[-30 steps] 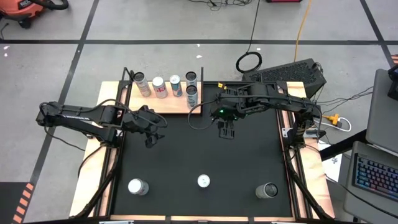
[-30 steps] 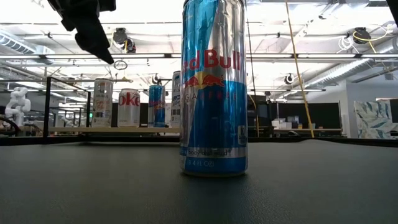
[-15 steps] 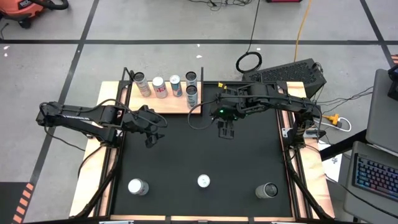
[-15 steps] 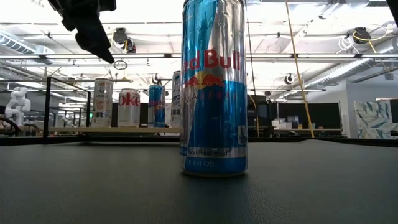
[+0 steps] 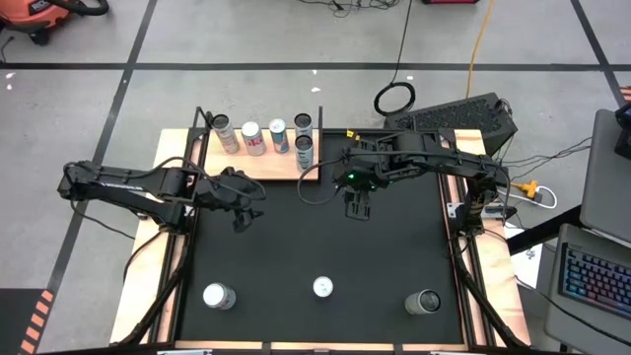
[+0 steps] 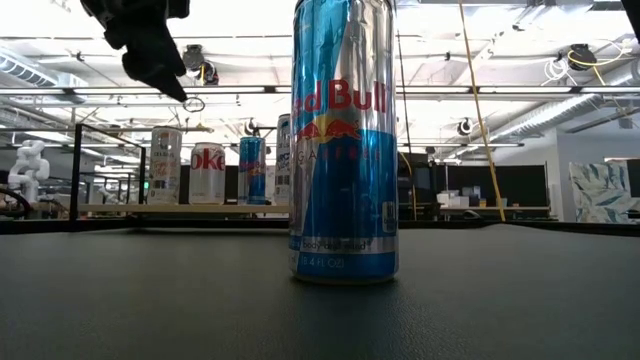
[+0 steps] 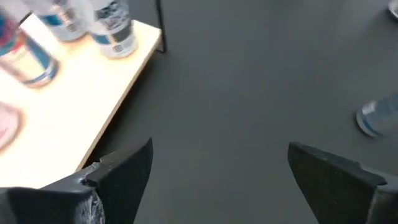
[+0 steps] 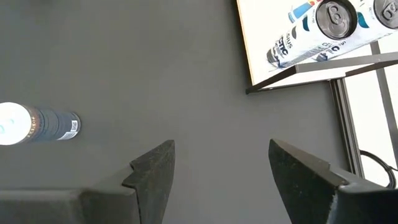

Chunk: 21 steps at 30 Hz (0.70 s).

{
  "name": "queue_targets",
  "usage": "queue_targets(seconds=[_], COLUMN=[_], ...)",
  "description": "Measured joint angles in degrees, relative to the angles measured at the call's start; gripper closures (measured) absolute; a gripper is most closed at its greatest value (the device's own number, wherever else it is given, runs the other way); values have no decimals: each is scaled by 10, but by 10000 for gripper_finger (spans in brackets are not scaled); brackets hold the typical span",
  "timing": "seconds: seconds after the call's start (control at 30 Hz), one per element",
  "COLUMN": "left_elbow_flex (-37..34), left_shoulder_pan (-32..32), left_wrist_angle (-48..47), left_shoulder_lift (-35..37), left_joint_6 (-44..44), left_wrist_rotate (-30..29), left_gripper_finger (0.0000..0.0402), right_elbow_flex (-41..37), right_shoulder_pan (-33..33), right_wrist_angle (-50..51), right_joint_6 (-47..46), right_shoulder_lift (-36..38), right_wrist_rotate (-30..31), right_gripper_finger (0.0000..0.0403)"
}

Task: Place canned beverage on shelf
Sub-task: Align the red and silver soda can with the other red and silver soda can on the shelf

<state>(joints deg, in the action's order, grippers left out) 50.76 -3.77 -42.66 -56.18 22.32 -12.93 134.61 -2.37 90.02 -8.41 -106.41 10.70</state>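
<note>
Five cans already upright on shelf (image 5: 258, 163); three cans still standing on black mat (image 5: 315, 237) along tabletop edge far from shelf, long axes vertical. Middle can (image 5: 322, 287) nearest right pincer (image 5: 357, 206), half-open, empty. Left pincer (image 5: 240, 219) wide, empty, just off shelf, closer to left can (image 5: 218, 296).

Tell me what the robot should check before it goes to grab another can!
1. Left pincer open and empty: ok.
2. Right pincer open and empty: ok.
3. Cans left on the black mat: ok; left can, middle can and right can stand upright.
4. Shelf has bare board in front of its five cans: ok.
5. Which can is next: cannot tell.
</note>
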Motion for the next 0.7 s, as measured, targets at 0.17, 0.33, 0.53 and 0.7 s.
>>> queue_targets(seconds=[0.17, 0.33, 0.53, 0.7], left_elbow_flex=[0, 0, 0, 0], left_shoulder_pan=[0, 0, 0, -21], left_wrist_angle=[-3, -4, -2, -3], left_shoulder_lift=[0, 0, -8, -30], left_joint_6=[24, 17, 42, 127], left_wrist_rotate=[-42, -22, 9, 121], left_gripper_finger=[29, 29, 29, 29], right_elbow_flex=[0, 0, 0, 0], right_shoulder_pan=[0, 0, 0, 0], right_wrist_angle=[0, 0, 0, 0], right_joint_6=[-10, -11, -4, 6], right_shoulder_lift=[0, 0, 0, 0], right_wrist_rotate=[0, 0, -1, -2], right_gripper_finger=[163, 163, 163, 163])
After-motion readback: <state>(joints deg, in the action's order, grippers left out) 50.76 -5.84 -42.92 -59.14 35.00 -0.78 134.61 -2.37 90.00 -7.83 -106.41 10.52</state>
